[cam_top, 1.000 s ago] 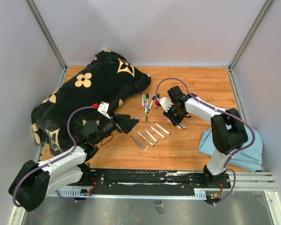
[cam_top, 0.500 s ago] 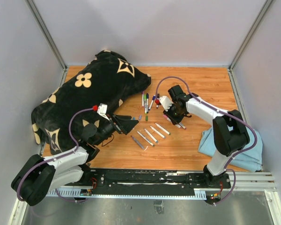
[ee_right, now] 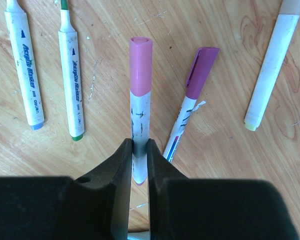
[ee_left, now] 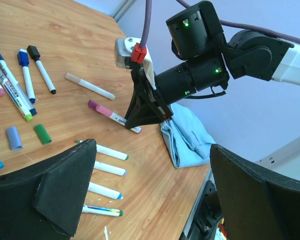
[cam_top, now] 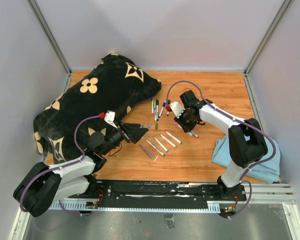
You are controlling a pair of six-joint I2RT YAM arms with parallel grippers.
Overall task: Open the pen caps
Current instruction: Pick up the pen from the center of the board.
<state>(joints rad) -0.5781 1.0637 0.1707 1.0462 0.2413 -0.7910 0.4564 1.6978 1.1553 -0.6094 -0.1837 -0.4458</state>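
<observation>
Nearest me, a metal rail (cam_top: pixel 190 192) edges the wooden table (cam_top: pixel 205 155). My left gripper (cam_top: pixel 142 133) hangs with jaws wide apart, holding nothing. Beyond it is a row of markers (cam_top: pixel 160 145). My right gripper (ee_right: pixel 139 147) is clamped on a marker with its pink cap (ee_right: pixel 140 65) still on. A blue cloth (cam_top: pixel 270 160) lies to the right and a black flowered cushion (cam_top: pixel 105 95) far left. 3 grey walls (cam_top: pixel 155 35) close the room.

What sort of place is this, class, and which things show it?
Probably a robotics lab test cell: two robot arms bolted to a rail, a wooden tabletop boxed in by plain walls, markers laid out on it.
</observation>
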